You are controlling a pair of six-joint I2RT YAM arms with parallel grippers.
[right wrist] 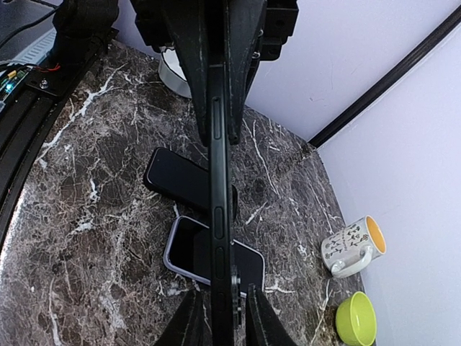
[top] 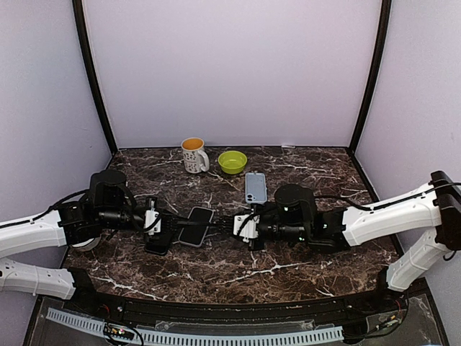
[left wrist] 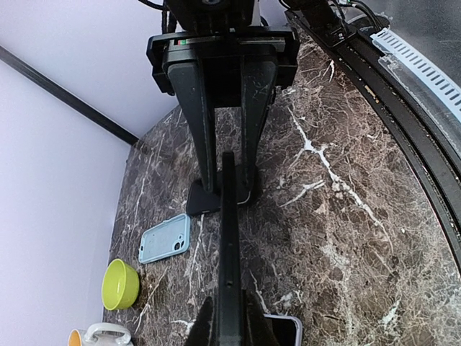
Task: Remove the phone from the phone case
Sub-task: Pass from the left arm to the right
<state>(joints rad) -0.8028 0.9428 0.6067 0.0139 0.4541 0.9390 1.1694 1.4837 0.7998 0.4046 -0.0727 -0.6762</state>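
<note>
Left pincer (left wrist: 229, 317): closed narrow on one end of the cased phone (right wrist: 219, 180)
Right pincer (right wrist: 221, 303): partly open, closing on the other end
Cased phone: edge-on, held between both above the table (top: 302, 259)
Doing it well: pinch only the case with one pincer, then peel a corner free slowly

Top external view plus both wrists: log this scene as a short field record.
held item: thin black phone-shaped slab, edge-on, off the table
left end effector: shut on one end of the slab
right end effector: partly open, closing on the other end
beneath: pale-rimmed dark-screened phone and flat black rectangle, lying on the dark marble table
back row: white mug with orange inside, lime green bowl, light blue phone case
</note>
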